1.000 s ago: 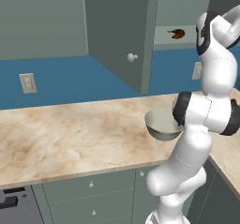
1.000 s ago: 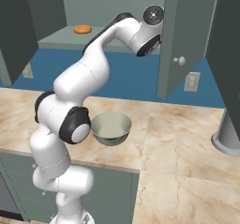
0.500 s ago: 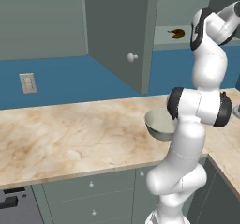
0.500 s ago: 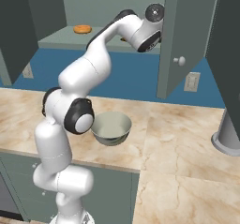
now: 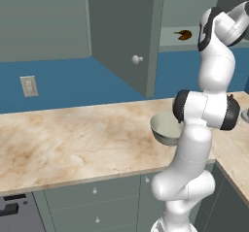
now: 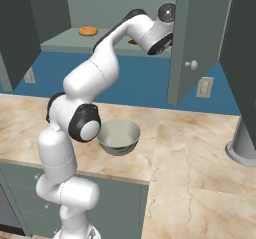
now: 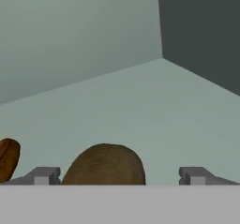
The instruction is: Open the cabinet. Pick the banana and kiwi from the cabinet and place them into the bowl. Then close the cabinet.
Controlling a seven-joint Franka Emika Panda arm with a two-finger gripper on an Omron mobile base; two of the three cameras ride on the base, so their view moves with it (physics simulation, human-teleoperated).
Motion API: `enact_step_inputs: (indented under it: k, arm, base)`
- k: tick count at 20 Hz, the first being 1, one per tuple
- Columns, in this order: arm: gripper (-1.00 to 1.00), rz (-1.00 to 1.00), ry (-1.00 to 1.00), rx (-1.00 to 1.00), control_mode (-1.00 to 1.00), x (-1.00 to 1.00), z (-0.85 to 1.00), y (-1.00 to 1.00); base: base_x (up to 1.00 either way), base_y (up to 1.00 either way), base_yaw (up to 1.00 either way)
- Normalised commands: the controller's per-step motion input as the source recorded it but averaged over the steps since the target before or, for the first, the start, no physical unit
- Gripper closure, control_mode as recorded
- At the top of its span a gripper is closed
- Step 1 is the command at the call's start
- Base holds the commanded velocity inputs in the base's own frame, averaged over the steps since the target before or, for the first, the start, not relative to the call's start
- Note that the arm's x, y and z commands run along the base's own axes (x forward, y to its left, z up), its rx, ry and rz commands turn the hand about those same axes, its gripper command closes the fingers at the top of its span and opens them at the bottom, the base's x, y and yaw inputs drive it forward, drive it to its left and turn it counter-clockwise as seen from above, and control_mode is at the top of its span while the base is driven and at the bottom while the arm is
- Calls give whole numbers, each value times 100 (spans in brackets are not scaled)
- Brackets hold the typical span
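Now: my gripper (image 7: 117, 175) wide open, kiwi (image 7: 104, 165) between fingers | banana (image 7: 8, 158) just beside | risk: closing off-centre, round kiwi rolls away along cabinet (image 7: 140, 106) shelf

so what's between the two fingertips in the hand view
The kiwi sits between the open gripper's fingertips, nearer the left one, on the cabinet shelf.

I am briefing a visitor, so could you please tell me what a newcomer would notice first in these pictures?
The white arm reaches up into the open grey-green wall cabinet, its end effector open with the round brown kiwi between the fingertips on the pale shelf. The curved brown-orange banana lies on that shelf. Below, the round grey metallic bowl sits on the marbled beige counter.
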Motion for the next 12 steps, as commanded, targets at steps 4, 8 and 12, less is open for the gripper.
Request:
enact_step_inputs:
  k: [4, 8, 12]
  arm:
    - [-100, 0, 0, 0, -100, 15, -28, 0]
    - [100, 0, 0, 0, -100, 32, -20, 0]
    - [100, 0, 0, 0, -100, 2, -2, 0]
  base:
    - [0, 0, 0]
    - [0, 0, 0]
    - [0, 0, 0]
